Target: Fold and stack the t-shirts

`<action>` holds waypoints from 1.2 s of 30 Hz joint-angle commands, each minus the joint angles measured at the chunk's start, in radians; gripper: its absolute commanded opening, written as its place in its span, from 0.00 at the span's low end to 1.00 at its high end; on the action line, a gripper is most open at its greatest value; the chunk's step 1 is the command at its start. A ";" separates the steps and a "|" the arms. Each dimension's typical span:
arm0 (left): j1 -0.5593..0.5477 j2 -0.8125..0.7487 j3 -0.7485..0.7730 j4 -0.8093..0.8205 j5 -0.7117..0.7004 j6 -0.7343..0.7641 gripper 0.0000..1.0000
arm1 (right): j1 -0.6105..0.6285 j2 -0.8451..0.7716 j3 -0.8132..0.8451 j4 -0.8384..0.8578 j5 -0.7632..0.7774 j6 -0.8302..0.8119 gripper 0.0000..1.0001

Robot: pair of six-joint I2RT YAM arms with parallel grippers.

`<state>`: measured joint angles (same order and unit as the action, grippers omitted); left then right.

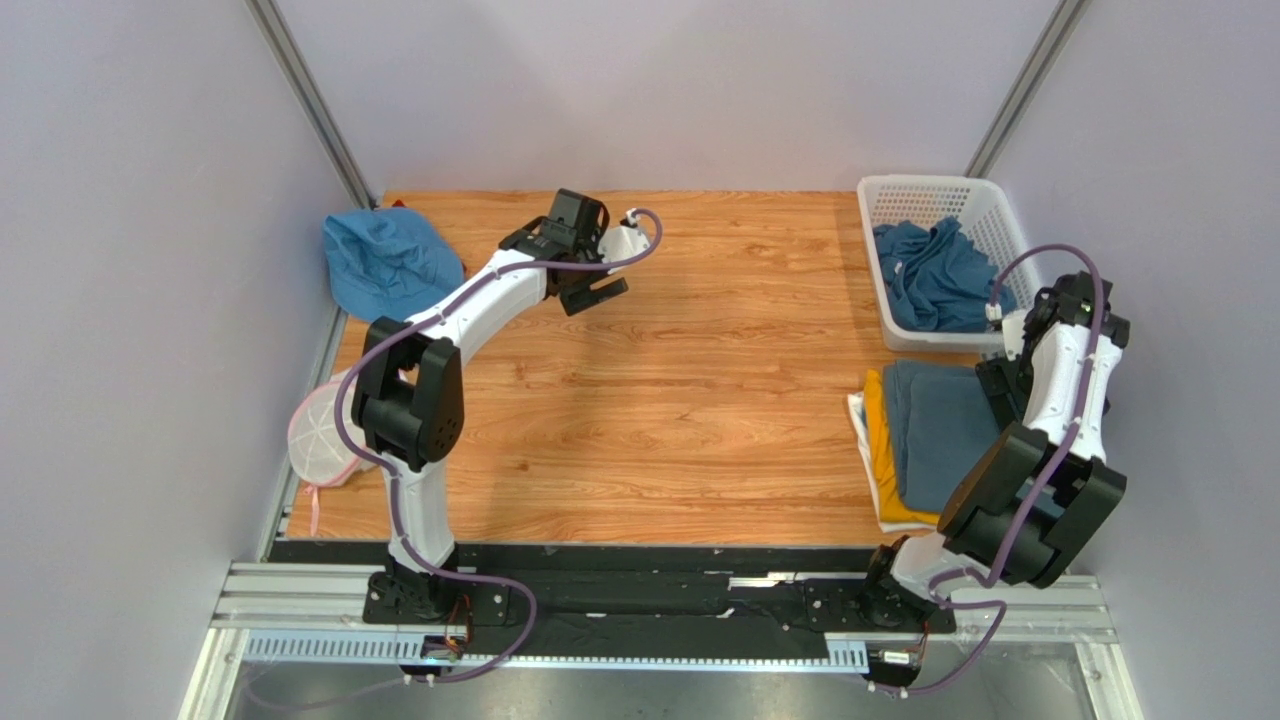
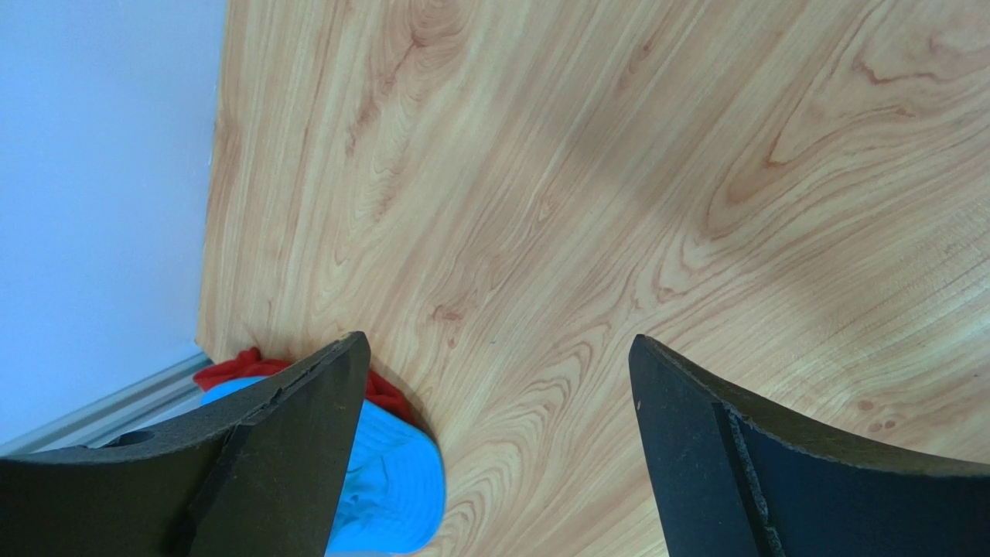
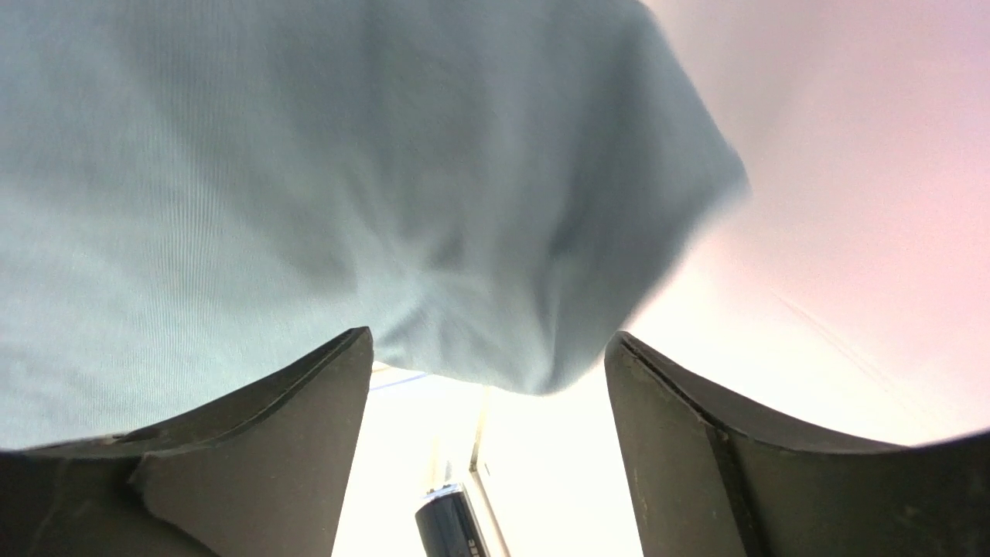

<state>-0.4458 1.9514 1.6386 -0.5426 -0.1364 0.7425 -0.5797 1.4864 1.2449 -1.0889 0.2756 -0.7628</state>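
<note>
spreading its jaws wide above the tabletop (image 2: 581,174), the left gripper (image 2: 496,344) holds nothing, and the right gripper (image 3: 488,338), equally wide, hangs close over a slate-blue t-shirt (image 3: 291,174) topping the folded stack (image 1: 924,428) at the right edge, near the white basket (image 1: 935,195).

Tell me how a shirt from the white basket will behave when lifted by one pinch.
The shirts lie crumpled and sagging in the basket, so one would likely hang limp and unfold rather than hold shape. They overlap in a heap, so a pinch may drag a neighbour along.
</note>
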 commanded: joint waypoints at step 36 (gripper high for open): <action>-0.007 -0.417 -0.330 0.110 -0.032 -0.104 0.91 | -0.005 -0.150 -0.003 0.038 -0.245 0.020 0.84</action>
<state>-0.4458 1.6516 1.3396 -0.4931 -0.1600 0.7033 -0.5823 1.4563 1.1347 -0.9810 0.1047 -0.7525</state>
